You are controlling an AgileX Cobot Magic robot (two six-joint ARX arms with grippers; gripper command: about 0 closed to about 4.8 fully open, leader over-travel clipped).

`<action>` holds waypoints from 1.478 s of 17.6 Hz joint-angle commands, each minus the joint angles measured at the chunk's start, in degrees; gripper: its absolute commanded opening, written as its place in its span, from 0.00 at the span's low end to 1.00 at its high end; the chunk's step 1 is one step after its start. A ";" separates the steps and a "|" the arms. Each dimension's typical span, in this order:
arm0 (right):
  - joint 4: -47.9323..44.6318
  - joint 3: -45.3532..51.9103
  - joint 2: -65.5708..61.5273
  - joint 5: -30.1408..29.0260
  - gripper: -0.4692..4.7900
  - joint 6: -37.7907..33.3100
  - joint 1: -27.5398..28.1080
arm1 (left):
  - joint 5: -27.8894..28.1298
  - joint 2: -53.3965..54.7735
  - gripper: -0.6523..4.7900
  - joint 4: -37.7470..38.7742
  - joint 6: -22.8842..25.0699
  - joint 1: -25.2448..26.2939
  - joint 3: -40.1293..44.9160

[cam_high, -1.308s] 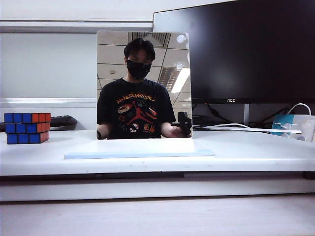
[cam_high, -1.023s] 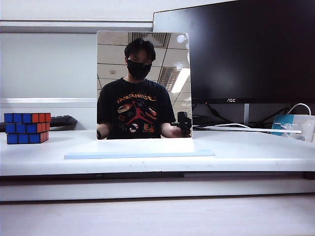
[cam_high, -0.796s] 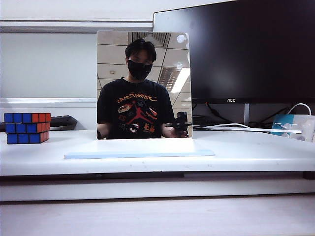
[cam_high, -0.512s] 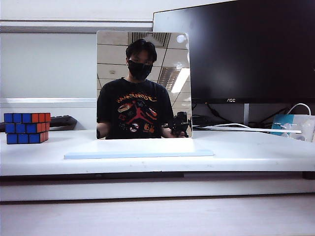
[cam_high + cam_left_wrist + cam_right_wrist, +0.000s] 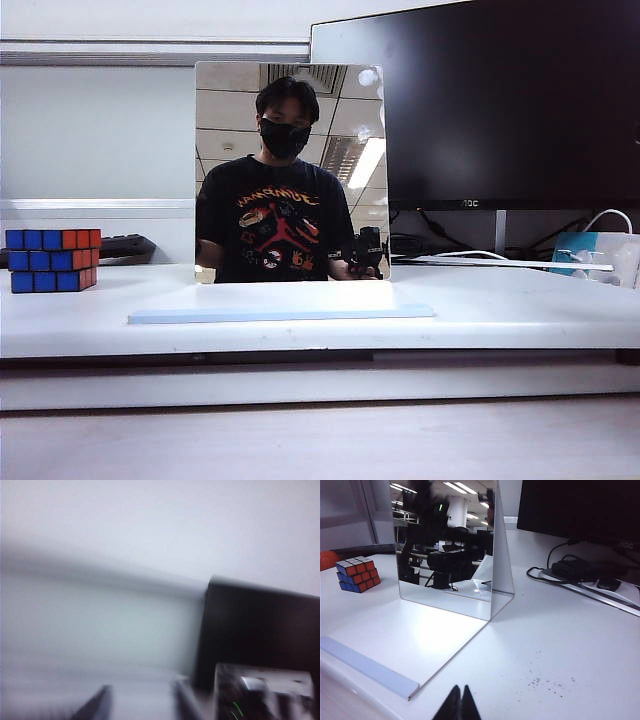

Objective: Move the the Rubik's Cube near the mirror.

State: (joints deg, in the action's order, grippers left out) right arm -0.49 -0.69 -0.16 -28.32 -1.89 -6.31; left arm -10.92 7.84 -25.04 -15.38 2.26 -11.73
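Observation:
The Rubik's Cube stands at the far left of the white table, blue face toward the camera and orange-red face to its right; it shows again as the Rubik's Cube. The mirror stands upright mid-table on a pale flat base, well apart from the cube, and appears too as the mirror. Neither gripper shows in the exterior view. My right gripper is shut and empty, well above the table in front of the mirror's base. In a blurred view my left gripper has its two dark fingers apart with nothing between them.
A big black monitor stands behind the mirror on the right. A dark keyboard lies behind the cube. Cables and a blue-white box sit at the back right. The mirror's pale blue base edge juts forward.
Cube and mirror stay where they were. The person reflected in the mirror shifts arms and the black handle a little. No arm has entered the exterior view.

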 commanded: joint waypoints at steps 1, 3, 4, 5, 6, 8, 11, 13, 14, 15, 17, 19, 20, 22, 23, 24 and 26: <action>-0.59 0.26 0.02 -0.09 0.09 -0.02 0.02 | 6.21 12.94 1.00 -1.27 7.04 -0.28 -5.99; -0.61 0.26 0.02 -0.11 0.09 -0.04 0.02 | 4.04 26.03 1.00 -1.75 5.68 -1.03 -8.17; -0.59 0.26 0.02 -0.11 0.09 -0.04 0.02 | 2.25 37.11 1.00 -4.76 5.60 -3.61 -8.28; -0.61 0.26 0.02 -0.11 0.09 -0.04 0.02 | 4.94 47.41 1.00 -10.03 6.60 -6.56 -8.31; -0.61 0.26 0.02 -0.13 0.09 -0.04 0.02 | 6.19 51.04 1.00 -12.63 7.04 -7.37 -8.31; -0.61 0.26 0.02 -0.13 0.09 -0.04 0.02 | 7.41 59.80 1.00 -20.24 6.78 -8.90 -8.33; -0.61 0.26 0.02 -0.11 0.09 -0.04 0.02 | 11.32 69.88 1.00 -23.08 4.11 -9.29 -8.63; -0.61 0.26 0.02 -0.15 0.09 -0.07 0.02 | 10.69 75.43 1.00 -24.41 2.73 -9.29 -9.01; -0.61 0.26 0.02 -0.11 0.09 -0.07 0.04 | 9.53 78.64 1.00 -26.56 2.71 -9.35 -9.05; -0.63 0.26 0.02 -0.11 0.09 -0.07 0.04 | 9.42 80.13 1.00 -28.35 2.69 -9.35 -9.09; -0.61 0.26 0.02 -0.13 0.09 -0.07 0.04 | 9.35 80.26 1.00 -28.74 2.75 -9.35 -10.60; -0.63 0.26 0.02 -0.11 0.09 -0.07 0.04 | 9.18 80.26 0.71 -27.52 2.69 -9.35 -12.48; -0.66 0.26 0.02 -0.11 0.09 -0.07 0.02 | 9.20 80.26 0.47 -25.46 2.73 -9.35 -13.55; -0.68 0.26 0.02 -0.11 0.09 -0.07 0.04 | 6.47 80.24 0.11 -19.67 2.45 -9.35 -14.69; -0.68 0.26 0.02 -0.11 0.09 -0.07 0.04 | 4.00 80.08 0.11 -19.67 0.90 -9.38 -14.69; -0.68 0.26 0.02 -0.11 0.09 -0.07 0.04 | -0.24 78.95 0.11 -19.26 -2.32 -9.49 -14.67; -0.66 0.26 0.02 -0.11 0.09 -0.07 0.04 | 1.49 74.42 0.11 -15.74 -5.60 -12.87 -14.64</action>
State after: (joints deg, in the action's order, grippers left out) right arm -0.49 -0.69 -0.16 -28.32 -1.89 -6.31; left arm -9.85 84.01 -42.37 -19.31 -8.95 -26.46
